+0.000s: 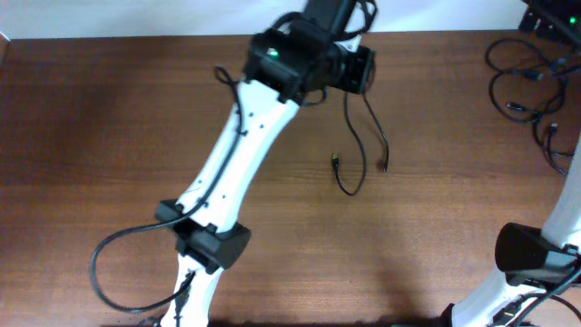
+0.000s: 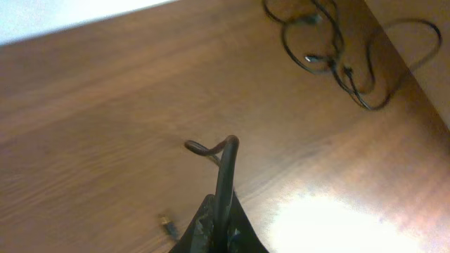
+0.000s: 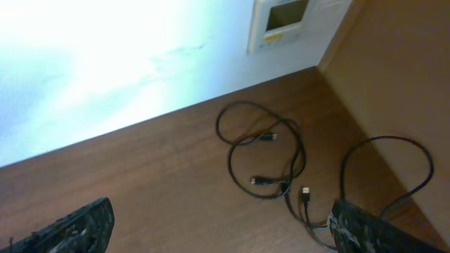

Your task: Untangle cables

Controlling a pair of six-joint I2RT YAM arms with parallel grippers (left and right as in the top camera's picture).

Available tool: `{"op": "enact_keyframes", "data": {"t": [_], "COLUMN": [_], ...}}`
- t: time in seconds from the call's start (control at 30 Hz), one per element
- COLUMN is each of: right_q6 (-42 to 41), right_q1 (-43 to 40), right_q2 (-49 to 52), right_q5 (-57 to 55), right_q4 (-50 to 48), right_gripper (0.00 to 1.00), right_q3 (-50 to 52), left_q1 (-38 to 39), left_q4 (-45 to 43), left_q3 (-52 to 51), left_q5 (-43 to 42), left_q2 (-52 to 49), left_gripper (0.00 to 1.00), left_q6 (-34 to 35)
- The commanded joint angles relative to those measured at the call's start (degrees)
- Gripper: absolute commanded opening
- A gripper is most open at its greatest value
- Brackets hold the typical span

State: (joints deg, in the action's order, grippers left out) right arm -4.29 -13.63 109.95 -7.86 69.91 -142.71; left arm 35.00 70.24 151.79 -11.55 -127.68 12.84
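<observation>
My left gripper (image 1: 359, 71) is at the table's far middle, shut on one thin black cable (image 1: 349, 136). The cable hangs from it down to the wood, with its plug ends (image 1: 335, 162) lying below. In the left wrist view the cable (image 2: 225, 165) rises from between the closed fingers (image 2: 221, 218), and a plug tip (image 2: 166, 223) lies at the left. A tangled bundle of cables (image 1: 526, 82) lies at the far right corner; it also shows in the left wrist view (image 2: 330, 53) and the right wrist view (image 3: 264, 158). My right gripper (image 3: 225, 232) is open and empty, high above that bundle.
The right arm's base section (image 1: 531, 254) stands at the front right. The left arm (image 1: 227, 173) crosses the table's left half, with its thick black base cable (image 1: 109, 263) looped at the front left. A wall panel (image 3: 281, 21) stands behind the far corner.
</observation>
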Motion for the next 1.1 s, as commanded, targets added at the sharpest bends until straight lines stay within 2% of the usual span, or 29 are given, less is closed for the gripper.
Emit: {"op": "enact_keyframes", "data": {"t": [0.0,0.2,0.37,0.4,0.43,0.6,0.7,0.83,0.9,0.93,1.03,1.07], "right_q6": [0.07,0.07,0.02,0.02,0.04,0.02,0.0,0.0,0.0,0.0,0.02,0.02], "right_q1": [-1.18,-4.63,-5.95,-5.9,-5.9,-5.9,-5.9,-5.88,-5.88,-5.84,-5.84,-5.84], "right_q2": [-2.91,-3.67,-4.76,-4.76,-4.76,-4.74,-4.63,-4.24,-3.56,-3.48,-3.43,-3.45], "right_q5": [-0.33,-0.31,-0.04,0.15,0.13,0.15,0.22,3.17,3.19,3.19,3.17,3.17], "right_q4": [-0.17,0.39,0.46,0.7,0.87,1.25,1.53,1.68,1.66,1.68,1.49,1.42], "right_gripper": [0.97,0.98,0.98,0.98,0.98,0.97,0.97,0.96,0.96,0.96,0.96,0.96], "right_q3": [-0.87,-0.87,-0.85,-0.85,-0.85,-0.85,-0.79,-0.17,0.61,0.85,1.33,1.33], "left_q1": [3.04,7.39,8.02,8.9,9.33,7.78,2.84,-3.3,-5.55,-5.51,-2.29,0.04], "left_q4": [-2.6,-6.03,-9.18,-9.77,-9.77,-8.83,-4.9,1.84,5.25,5.75,3.87,2.1], "left_q3": [0.02,0.02,0.02,0.02,0.02,0.76,5.84,13.03,14.45,14.38,12.07,11.5], "left_q5": [-3.96,-5.84,-8.26,-8.15,-7.96,-6.67,-4.17,6.25,16.11,16.06,0.72,-1.79], "left_q2": [-4.46,-12.85,-13.33,-13.42,-13.42,-13.29,-10.99,-6.82,-4.24,-4.28,-7.48,-9.38], "left_gripper": [0.0,0.0,0.0,0.11,0.99,0.99,0.99,0.99,0.99,0.99,0.99,0.99], "left_q6": [-0.96,-0.94,-0.48,-0.52,-0.5,-0.52,-0.52,-0.52,-0.5,-0.5,-0.26,-0.26]}}
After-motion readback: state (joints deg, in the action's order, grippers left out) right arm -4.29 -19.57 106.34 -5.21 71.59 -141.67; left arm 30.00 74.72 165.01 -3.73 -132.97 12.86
